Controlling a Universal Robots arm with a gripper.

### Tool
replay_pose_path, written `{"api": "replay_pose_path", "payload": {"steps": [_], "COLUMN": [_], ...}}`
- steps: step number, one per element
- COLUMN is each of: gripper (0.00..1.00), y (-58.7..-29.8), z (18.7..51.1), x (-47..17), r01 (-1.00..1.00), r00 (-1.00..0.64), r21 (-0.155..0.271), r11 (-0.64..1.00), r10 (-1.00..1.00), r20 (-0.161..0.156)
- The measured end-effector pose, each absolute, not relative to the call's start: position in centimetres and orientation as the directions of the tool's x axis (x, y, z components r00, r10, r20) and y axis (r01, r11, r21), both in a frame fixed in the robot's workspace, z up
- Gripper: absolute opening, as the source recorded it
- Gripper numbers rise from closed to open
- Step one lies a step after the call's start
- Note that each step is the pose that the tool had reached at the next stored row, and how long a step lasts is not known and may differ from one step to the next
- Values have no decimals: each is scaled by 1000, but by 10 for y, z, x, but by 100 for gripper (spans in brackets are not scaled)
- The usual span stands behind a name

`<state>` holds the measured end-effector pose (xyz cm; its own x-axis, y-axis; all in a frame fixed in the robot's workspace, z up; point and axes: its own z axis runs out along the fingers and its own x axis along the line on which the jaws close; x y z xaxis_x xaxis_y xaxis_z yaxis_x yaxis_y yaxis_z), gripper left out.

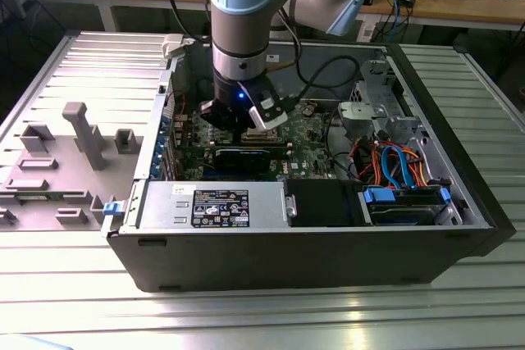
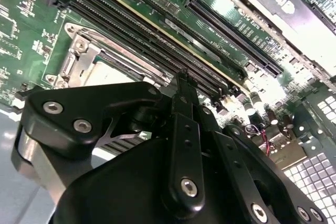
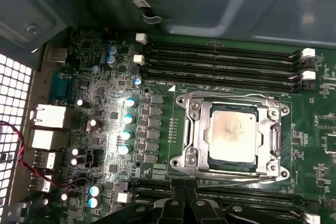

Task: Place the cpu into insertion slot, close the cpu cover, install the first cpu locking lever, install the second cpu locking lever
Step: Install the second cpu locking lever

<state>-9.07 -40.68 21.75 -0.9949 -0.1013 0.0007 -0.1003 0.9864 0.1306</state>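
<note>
In the first wrist view the cpu (image 3: 233, 137), a silver-grey square, lies in the insertion slot (image 3: 190, 160) on the green board. The cpu cover (image 3: 198, 135), a metal frame, lies flat around it. Thin wire levers run along two opposite sides (image 3: 231, 96) (image 3: 231, 180) of the frame. My gripper (image 3: 187, 199) hovers just off the socket's edge over the memory slots, its black fingers shut with nothing between them. The second wrist view shows the gripper (image 2: 182, 80) beside the socket (image 2: 79, 56). In the exterior view the gripper (image 1: 246, 125) hangs inside the open computer case.
Long black memory slots (image 3: 220, 61) flank the socket. A black graphics card (image 1: 246, 156), a power supply (image 1: 213, 205) and coloured cables (image 1: 394, 161) fill the case (image 1: 312, 260). A grey fixture (image 1: 82, 133) stands at the exterior view's left.
</note>
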Motion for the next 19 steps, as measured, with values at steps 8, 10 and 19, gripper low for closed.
{"api": "replay_pose_path", "payload": {"steps": [8, 10, 19], "gripper": [11, 11, 11], "y": [-407, -407, -403], "z": [213, 211, 206], "x": [-95, -94, -94], "r01": [-141, -143, -143], "r00": [-990, -990, -989], "r21": [135, 139, 162], "r11": [981, 980, 976], "r10": [-143, -144, -145], "r20": [0, 0, -4]}}
